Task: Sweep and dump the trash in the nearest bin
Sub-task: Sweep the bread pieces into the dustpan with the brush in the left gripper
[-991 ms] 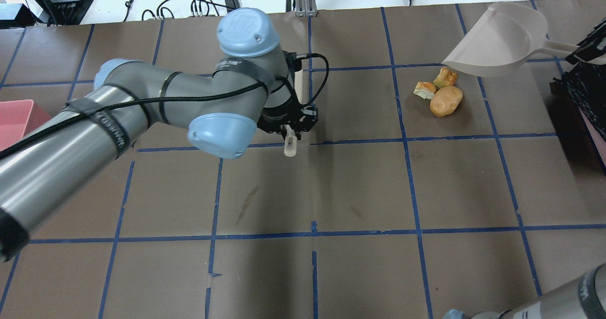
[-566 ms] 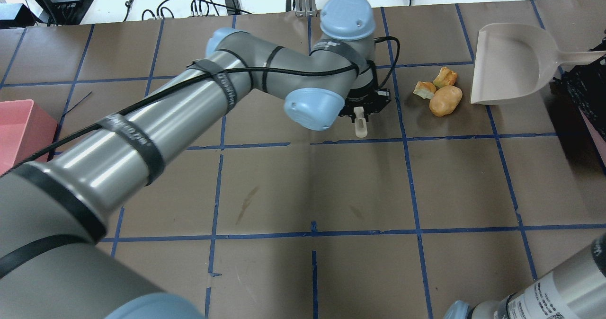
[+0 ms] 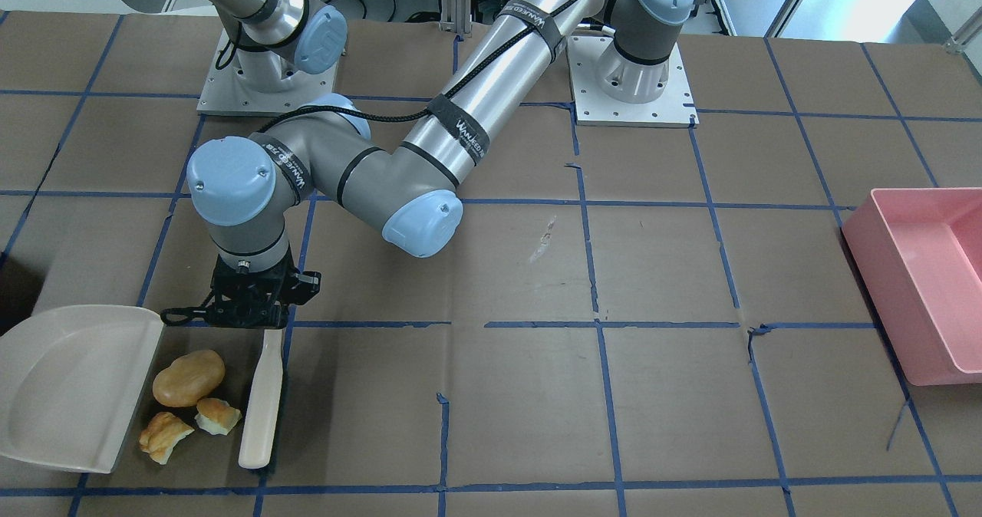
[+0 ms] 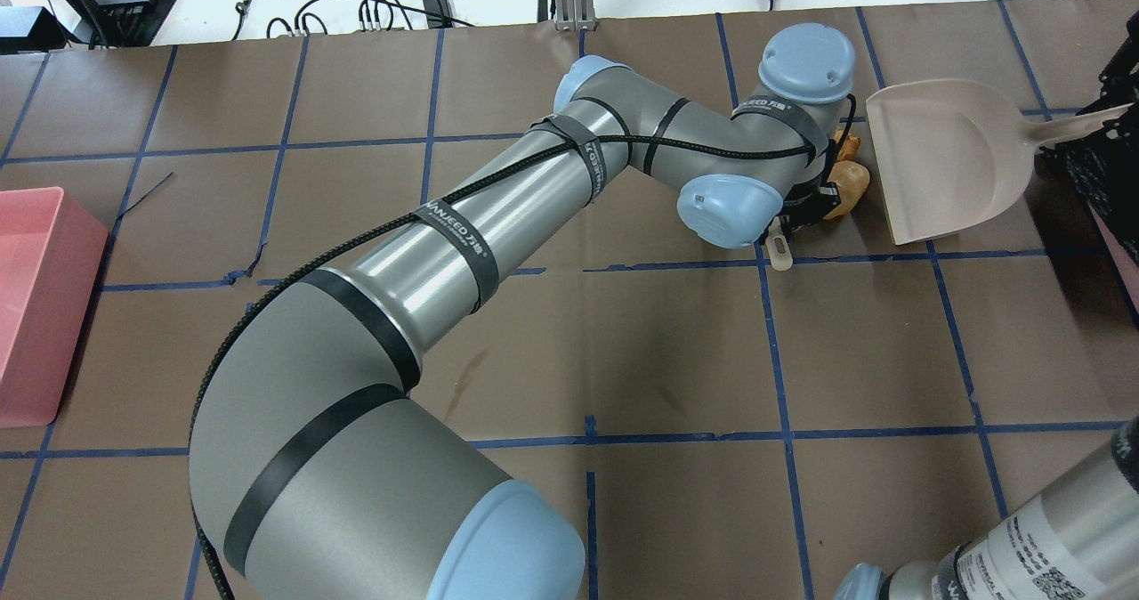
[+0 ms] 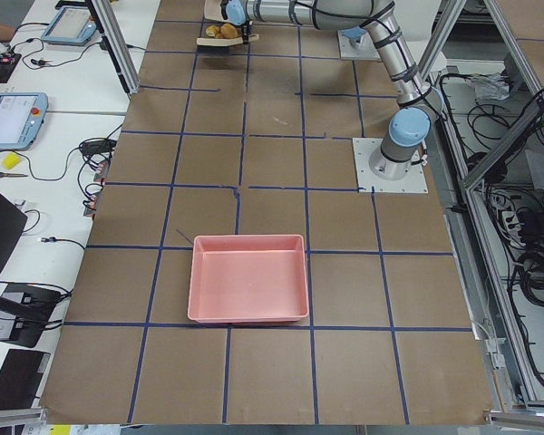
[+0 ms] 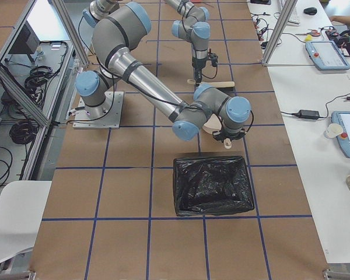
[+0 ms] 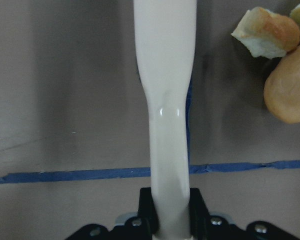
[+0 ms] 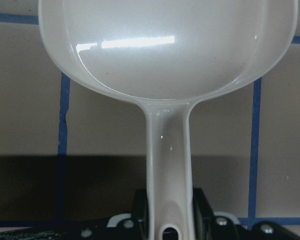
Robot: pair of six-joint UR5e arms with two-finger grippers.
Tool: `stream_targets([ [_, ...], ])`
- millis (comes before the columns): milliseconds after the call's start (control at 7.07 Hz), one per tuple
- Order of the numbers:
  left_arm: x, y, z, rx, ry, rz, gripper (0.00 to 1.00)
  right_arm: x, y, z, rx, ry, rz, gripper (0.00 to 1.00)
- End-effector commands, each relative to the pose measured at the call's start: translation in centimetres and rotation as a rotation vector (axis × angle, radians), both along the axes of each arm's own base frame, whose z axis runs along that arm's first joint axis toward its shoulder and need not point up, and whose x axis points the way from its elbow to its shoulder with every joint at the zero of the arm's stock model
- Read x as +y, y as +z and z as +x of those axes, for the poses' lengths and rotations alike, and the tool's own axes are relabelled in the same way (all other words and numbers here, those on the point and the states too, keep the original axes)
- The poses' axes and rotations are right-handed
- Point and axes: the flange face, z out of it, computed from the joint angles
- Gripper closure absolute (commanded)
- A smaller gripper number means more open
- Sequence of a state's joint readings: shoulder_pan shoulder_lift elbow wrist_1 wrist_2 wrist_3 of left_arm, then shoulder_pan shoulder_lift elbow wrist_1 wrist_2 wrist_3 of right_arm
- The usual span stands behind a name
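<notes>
Your left claw [image 7: 171, 202] is shut tight on the thin end of a flat cream sweeper [image 3: 261, 406]. The sweeper's wide end lies low over the brown table [image 3: 537, 417], just beside the trash: a smooth tan potato lump [image 3: 188, 377], one bread chunk [image 3: 219, 416] next to the sweeper, and another bread chunk [image 3: 163, 434] by the pan. Your right claw [image 8: 169, 207] is shut on the handle of the pale dustpan [image 3: 54, 379], whose open lip sits just on the other side of the trash. The black bag bin [image 6: 213, 184] is close by that claw and the pink bin [image 3: 921, 271] is far off at the table's other end.
</notes>
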State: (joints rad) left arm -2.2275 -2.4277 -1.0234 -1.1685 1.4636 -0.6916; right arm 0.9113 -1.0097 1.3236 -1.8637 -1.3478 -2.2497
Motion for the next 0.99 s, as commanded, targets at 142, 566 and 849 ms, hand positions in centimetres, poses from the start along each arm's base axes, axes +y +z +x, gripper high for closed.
stream_targets([
  [142,2.6,-1.0,-2.9,-0.004,-0.009,0.011,1.0,-0.4,-3.1,-0.7,0.009,-0.115,0.073,1.0],
  [566,2.9,-2.5,-6.4,0.014,-0.03,-0.006,1.0,-1.2,-3.2,1.0,0.087,0.001,0.099,1.0],
  [849,2.8,-1.2,-7.6,0.04,-0.021,-0.027,1.0,-1.6,-2.9,1.8,0.111,0.056,0.086,1.0],
])
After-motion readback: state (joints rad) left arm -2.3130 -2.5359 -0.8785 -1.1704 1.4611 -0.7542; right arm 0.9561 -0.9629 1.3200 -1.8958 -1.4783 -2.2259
